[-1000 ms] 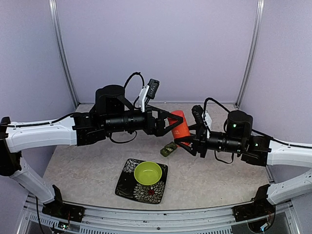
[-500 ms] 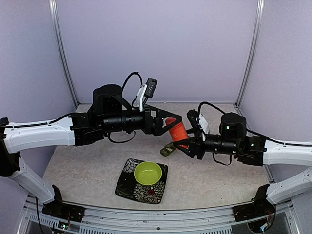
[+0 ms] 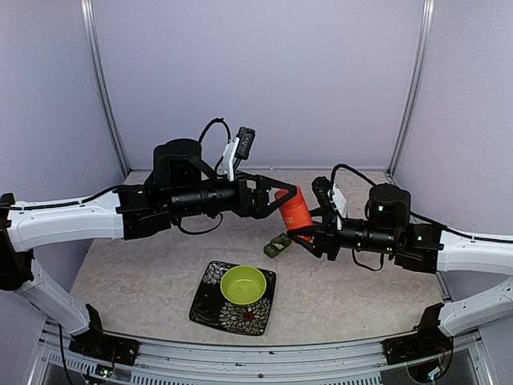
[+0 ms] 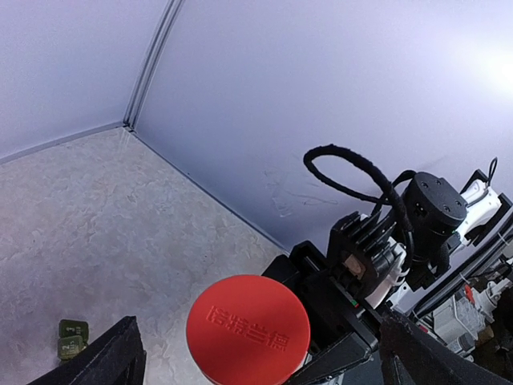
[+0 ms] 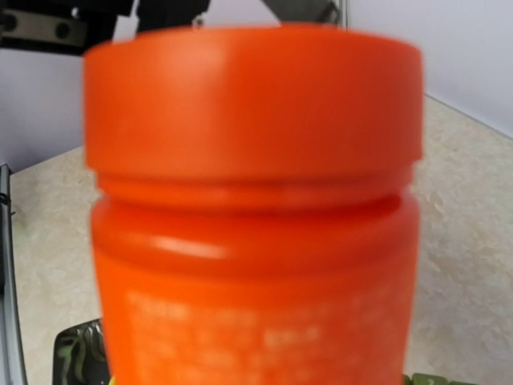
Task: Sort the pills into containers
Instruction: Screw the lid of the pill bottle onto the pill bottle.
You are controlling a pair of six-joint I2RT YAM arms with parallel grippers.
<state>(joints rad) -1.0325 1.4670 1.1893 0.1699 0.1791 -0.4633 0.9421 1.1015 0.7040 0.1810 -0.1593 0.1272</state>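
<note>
An orange bottle (image 3: 293, 210) with a red cap (image 4: 248, 329) hangs tilted above the table, and my right gripper (image 3: 311, 233) is shut on its body. In the right wrist view the bottle (image 5: 252, 224) fills the frame and hides the fingers. My left gripper (image 3: 278, 197) is open, and the cap sits between its wide-spread fingers (image 4: 108, 361) without touching them. The dark green pillbox, the containers (image 3: 277, 245), lies on the table under the bottle, also visible low in the left wrist view (image 4: 72, 340). No pills show.
A lime-green bowl (image 3: 244, 284) rests on a black flower-patterned plate (image 3: 210, 309) at the front centre. Purple walls close in the back and sides. The two arms meet over the table's middle.
The right arm barely moved, and the bottle sits at about the same height, its cap at the left gripper. Both grippers kept their state.
</note>
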